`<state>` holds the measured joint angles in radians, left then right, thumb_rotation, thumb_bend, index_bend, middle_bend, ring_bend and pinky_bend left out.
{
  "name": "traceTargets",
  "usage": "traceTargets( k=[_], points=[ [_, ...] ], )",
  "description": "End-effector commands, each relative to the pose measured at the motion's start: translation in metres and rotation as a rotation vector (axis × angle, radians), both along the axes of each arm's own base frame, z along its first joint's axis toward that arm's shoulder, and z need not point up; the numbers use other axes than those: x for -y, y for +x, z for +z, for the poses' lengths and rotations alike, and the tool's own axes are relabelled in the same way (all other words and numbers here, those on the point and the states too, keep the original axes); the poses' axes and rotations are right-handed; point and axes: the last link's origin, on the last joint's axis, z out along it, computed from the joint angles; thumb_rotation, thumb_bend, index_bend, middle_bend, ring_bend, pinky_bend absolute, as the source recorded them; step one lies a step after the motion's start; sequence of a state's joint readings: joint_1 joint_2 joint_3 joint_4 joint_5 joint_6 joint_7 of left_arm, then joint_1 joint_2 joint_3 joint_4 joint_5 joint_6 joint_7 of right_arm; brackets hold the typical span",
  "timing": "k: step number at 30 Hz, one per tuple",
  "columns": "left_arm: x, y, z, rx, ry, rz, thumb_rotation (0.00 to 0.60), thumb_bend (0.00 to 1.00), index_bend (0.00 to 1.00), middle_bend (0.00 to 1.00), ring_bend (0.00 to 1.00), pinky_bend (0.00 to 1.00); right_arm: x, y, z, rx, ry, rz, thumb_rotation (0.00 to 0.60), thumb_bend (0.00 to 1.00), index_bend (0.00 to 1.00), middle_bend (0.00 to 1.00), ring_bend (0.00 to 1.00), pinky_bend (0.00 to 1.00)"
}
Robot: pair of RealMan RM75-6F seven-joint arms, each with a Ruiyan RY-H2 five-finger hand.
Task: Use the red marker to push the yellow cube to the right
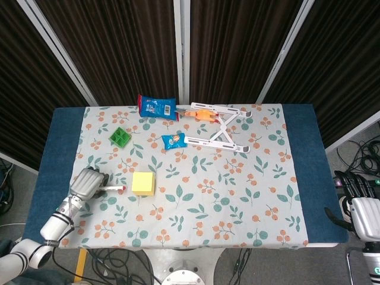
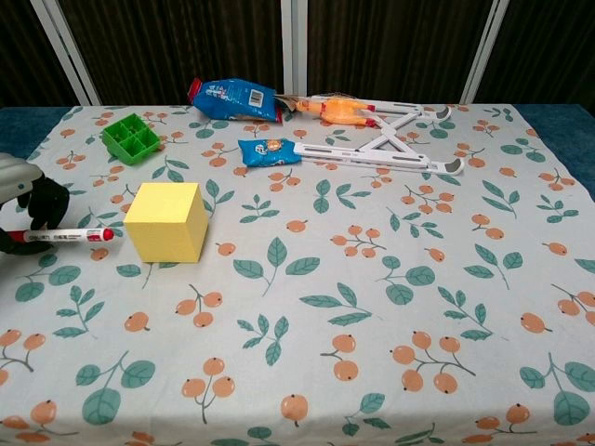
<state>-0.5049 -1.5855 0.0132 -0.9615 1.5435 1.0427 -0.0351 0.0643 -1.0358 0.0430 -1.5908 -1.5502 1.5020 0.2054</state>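
The yellow cube (image 1: 143, 183) (image 2: 166, 221) stands on the floral cloth, left of the table's middle. My left hand (image 1: 86, 183) (image 2: 28, 192) is just left of it and grips the red marker (image 1: 113, 189) (image 2: 65, 237). The marker lies nearly level, its red-capped tip pointing right at the cube's left face with a small gap between them. My right hand (image 1: 362, 208) hangs off the table's right edge, away from the cube; its fingers are open and empty.
A green grid tray (image 1: 120, 137) sits behind the cube. Further back lie a blue snack bag (image 1: 157, 107), a small blue packet (image 1: 174, 141), an orange toy (image 1: 200, 114) and a white folding stand (image 1: 221, 133).
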Motion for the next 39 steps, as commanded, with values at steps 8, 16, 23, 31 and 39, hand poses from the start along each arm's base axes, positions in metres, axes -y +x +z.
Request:
traceTargets(
  k=[8,16,23,31,39],
  points=[
    [-0.016,0.028,-0.017,-0.025,-0.043,-0.047,0.6,0.42,0.71,0.75,0.53,0.47,-0.002,-0.003,0.001,0.001,-0.002,-0.008,0.6,0.17,0.01,0.1,0.0,0.0],
    [-0.024,0.05,-0.028,-0.015,-0.059,-0.067,0.6,0.42,0.71,0.75,0.53,0.47,-0.003,-0.005,0.001,0.002,-0.002,-0.014,0.6,0.17,0.0,0.1,0.0,0.0],
    [-0.03,0.069,-0.037,-0.001,-0.077,-0.074,0.6,0.42,0.71,0.75,0.53,0.47,-0.004,-0.007,0.003,0.001,-0.005,-0.017,0.6,0.17,0.0,0.1,0.0,0.0],
    [-0.035,0.092,-0.049,0.002,-0.094,-0.1,0.6,0.42,0.71,0.75,0.53,0.47,-0.006,-0.008,0.003,0.002,-0.006,-0.017,0.6,0.17,0.0,0.1,0.0,0.0],
    [-0.045,0.118,-0.06,0.012,-0.101,-0.12,0.6,0.42,0.71,0.75,0.53,0.47,-0.006,-0.009,0.004,-0.001,-0.003,-0.018,0.6,0.17,0.01,0.1,0.0,0.0]
  ],
)
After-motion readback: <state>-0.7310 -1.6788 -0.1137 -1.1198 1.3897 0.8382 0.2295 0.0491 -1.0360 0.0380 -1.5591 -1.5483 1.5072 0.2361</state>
